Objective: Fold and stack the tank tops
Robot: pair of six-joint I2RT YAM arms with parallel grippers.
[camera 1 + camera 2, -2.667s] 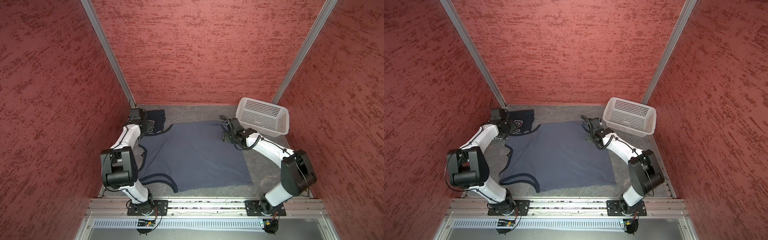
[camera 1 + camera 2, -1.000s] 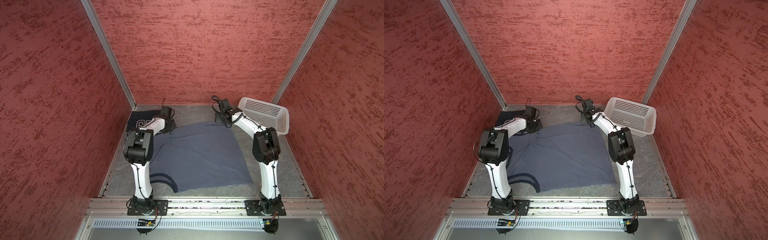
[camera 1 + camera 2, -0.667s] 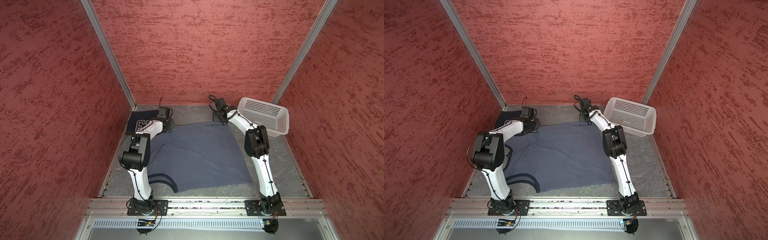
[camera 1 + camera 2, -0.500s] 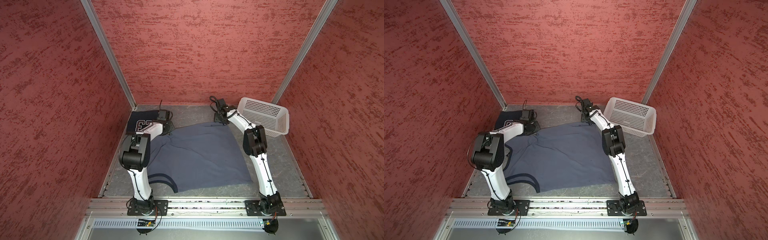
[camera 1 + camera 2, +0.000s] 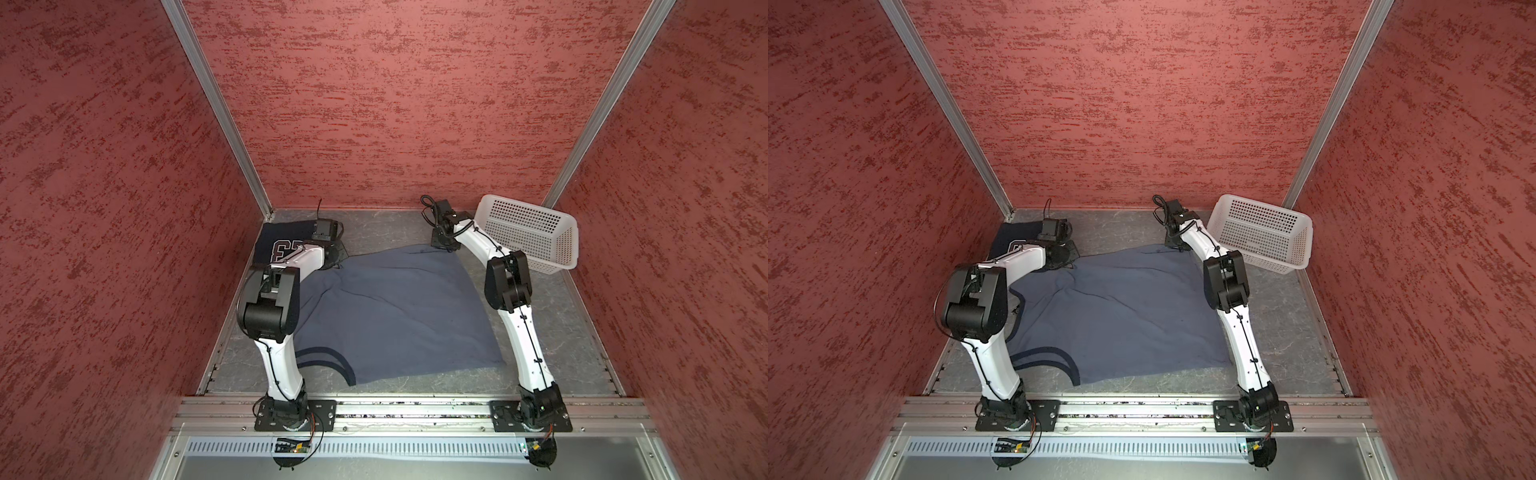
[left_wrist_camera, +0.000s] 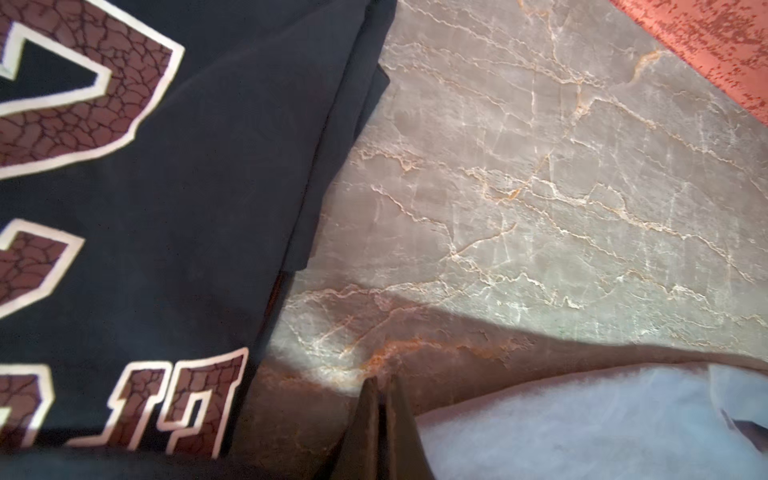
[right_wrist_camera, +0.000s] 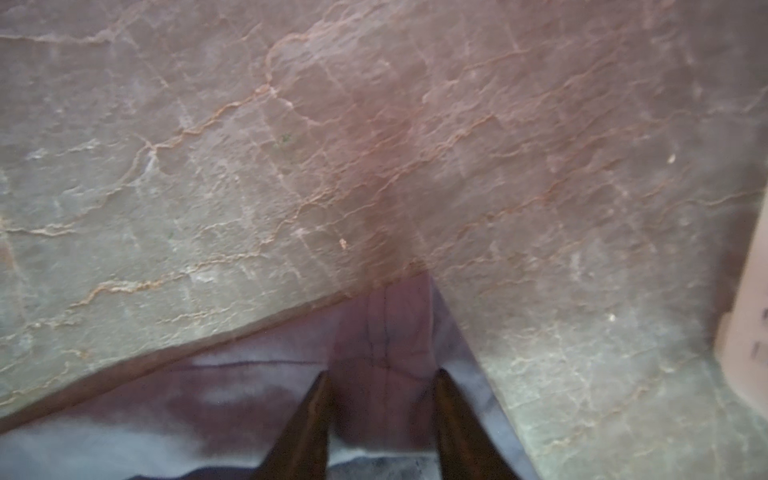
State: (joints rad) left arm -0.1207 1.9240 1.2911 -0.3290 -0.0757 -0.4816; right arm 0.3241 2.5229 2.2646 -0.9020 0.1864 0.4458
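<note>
Seen in both top views, the spread tank top (image 5: 395, 311) (image 5: 1121, 311) covers the middle of the table (image 5: 382, 226), between the two arms. Behind it, in the far left corner, we find the numbered tank top (image 5: 282, 245). In the left wrist view a strip of table separates the two garments. The basket (image 5: 528, 232) stands in the far right corner, apart from the cloth. The left gripper (image 6: 380, 382) sits at the spread top's far left corner, beside the numbered top. The right gripper (image 7: 380, 374) straddles its far right corner, between cloth and basket.
</note>
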